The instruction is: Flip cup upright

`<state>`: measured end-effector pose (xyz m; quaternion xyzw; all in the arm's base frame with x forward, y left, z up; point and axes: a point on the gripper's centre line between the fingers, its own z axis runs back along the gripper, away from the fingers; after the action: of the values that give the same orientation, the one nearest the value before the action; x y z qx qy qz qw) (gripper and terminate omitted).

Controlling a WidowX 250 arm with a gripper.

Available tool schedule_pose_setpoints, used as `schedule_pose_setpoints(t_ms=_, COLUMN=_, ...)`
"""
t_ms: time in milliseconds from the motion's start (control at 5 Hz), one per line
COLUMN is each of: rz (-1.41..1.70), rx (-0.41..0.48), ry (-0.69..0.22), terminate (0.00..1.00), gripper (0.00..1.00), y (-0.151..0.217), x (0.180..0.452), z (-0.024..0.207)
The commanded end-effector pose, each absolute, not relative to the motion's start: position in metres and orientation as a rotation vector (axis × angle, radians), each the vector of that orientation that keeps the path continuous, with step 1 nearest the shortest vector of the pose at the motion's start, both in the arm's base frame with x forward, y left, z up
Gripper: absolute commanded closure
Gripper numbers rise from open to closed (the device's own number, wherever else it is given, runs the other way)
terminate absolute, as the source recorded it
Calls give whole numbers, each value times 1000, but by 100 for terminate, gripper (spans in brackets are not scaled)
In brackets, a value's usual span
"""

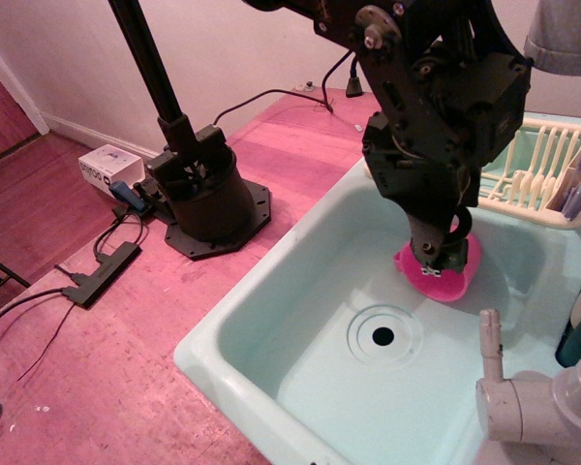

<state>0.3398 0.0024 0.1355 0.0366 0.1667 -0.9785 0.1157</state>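
Note:
The pink cup [449, 285] lies on its side on the bottom of the pale green sink [271, 329], near the back wall, its open mouth facing front-left. My black gripper [438, 263] has come down from above onto the cup's upper rim and covers most of the cup. The fingertips touch or straddle the rim. The arm hides the gap between them, so I cannot tell whether they are open or shut on the cup.
A cream dish rack [533, 165] stands behind the sink at the right. A grey tap [523, 397] stands at the front right. The drain [382, 336] is in the sink floor. The arm's base [208, 194], a power strip [102, 274] and cables lie to the left.

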Motion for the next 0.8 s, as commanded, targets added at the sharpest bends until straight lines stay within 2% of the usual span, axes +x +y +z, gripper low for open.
schedule_pose_setpoints(t_ms=0, rz=-2885, rx=116, ry=491, terminate=0, gripper=0, y=7, x=337, z=135)
schedule_pose_setpoints(t_ms=600, rz=-2921, rx=83, ry=521, terminate=0, gripper=0, y=6, x=330, z=117)
